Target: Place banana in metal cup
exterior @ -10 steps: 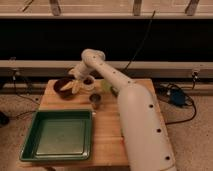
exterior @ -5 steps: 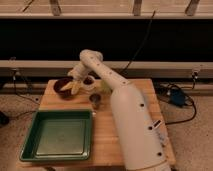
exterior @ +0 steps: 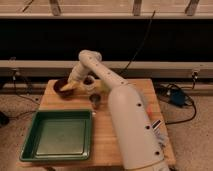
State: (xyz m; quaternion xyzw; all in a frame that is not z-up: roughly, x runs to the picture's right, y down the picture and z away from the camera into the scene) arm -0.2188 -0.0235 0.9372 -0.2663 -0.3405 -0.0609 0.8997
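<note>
Yellow banana (exterior: 68,87) slants across the bowl (exterior: 56,88), tip lower-left, at the gripper (exterior: 73,83); clamped or not, cannot tell.

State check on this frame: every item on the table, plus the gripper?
brown bowl: upright, far-left corner of table.
metal cup: upright, mid-table, apart from the arm's tip.
banana: at the brown bowl, not in the metal cup.
gripper: low over the brown bowl, at the banana; hold unclear.
white cup: upright beside the brown bowl.
green tray: flat, nothing in it.
</note>
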